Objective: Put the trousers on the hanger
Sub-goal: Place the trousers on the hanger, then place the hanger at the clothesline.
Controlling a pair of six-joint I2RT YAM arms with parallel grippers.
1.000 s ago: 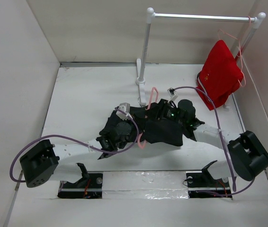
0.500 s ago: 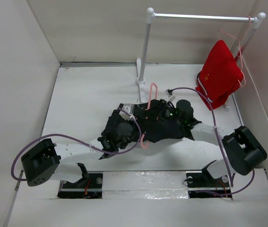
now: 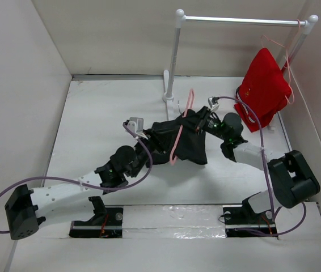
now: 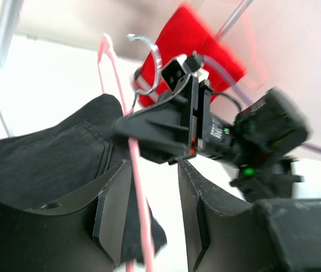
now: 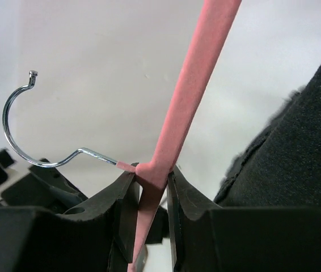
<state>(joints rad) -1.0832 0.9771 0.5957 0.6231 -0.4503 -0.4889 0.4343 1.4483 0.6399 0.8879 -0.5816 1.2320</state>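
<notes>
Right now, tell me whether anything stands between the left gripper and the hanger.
Nothing visible does. The hanger has its pink bar running just beyond the gap of the open left gripper. The trousers drape beside that gap, and the right gripper clamps the hanger further up.

Your right gripper [image 5: 149, 190] is black, and the hanger [image 5: 197, 85] in it is pale pink with a bare silver hook [image 5: 98, 156]. Just beside it, the trousers [image 3: 186, 147] are plain black, unpatterned. Your left gripper [image 4: 152, 181] is black too. Beyond the right gripper a garment [image 3: 262, 85] shows bright red; beneath both, the table [image 3: 104, 113] is white.
</notes>
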